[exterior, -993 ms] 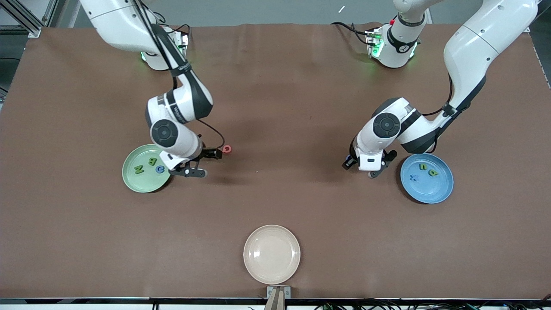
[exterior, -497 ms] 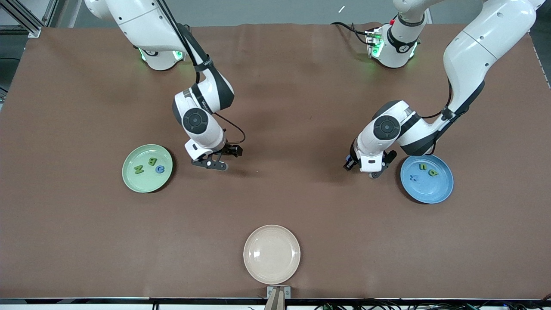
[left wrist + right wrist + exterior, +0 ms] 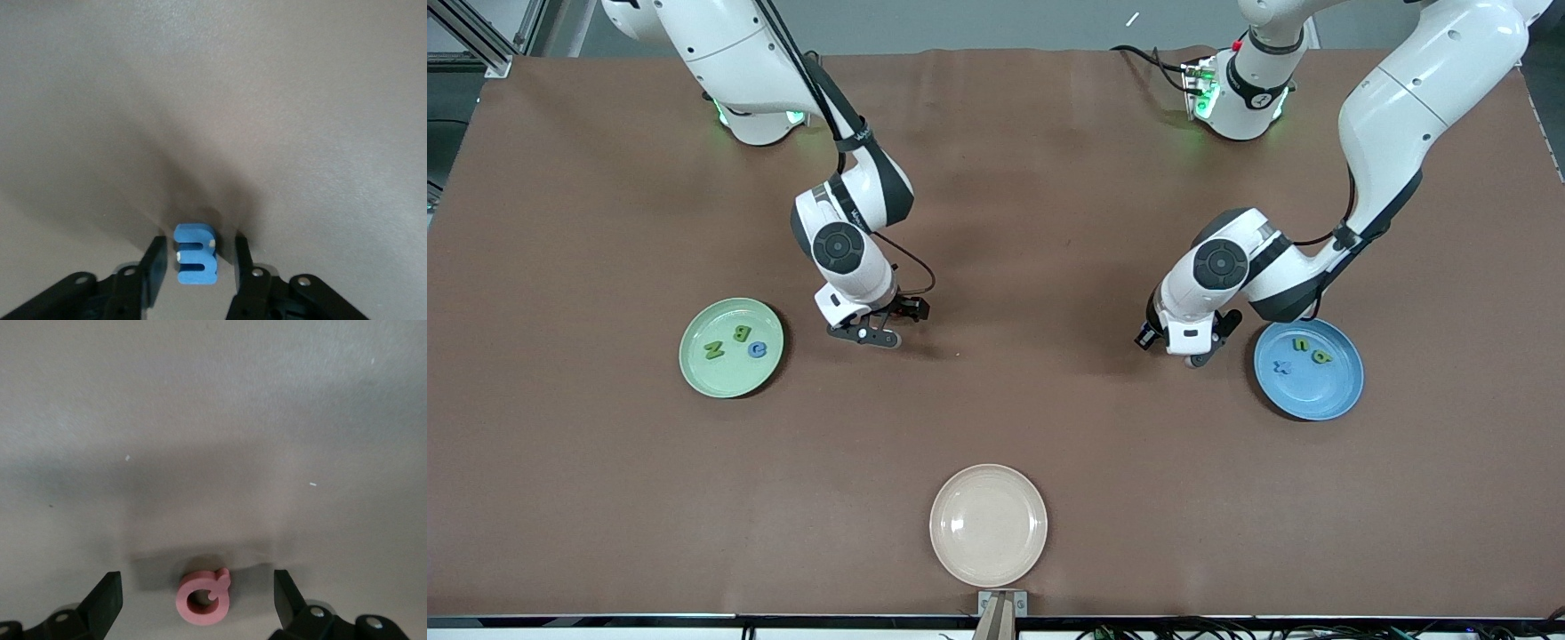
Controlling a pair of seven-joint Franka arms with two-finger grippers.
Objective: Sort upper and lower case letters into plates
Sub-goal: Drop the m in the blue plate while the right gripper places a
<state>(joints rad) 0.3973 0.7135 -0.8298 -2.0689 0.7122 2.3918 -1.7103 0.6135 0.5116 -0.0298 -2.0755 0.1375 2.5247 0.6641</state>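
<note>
The right tool (image 3: 197, 603) hangs wide open with the red Q (image 3: 203, 597) flat on the desk (image 3: 996, 400) midway between its fingers, the mint plate (image 3: 694, 356) lying toward that arm's end. The left tool (image 3: 193, 270) stands narrow around a small blue letter (image 3: 195, 254), fingers just beside its flanks, grip not certain; the blue plate (image 3: 1334, 396) is close by.

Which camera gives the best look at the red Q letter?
The right wrist view: the red Q lies in plain sight on the table between the open fingers of the right gripper. In the front view the right gripper hides it. The left wrist view does not show it.
</note>
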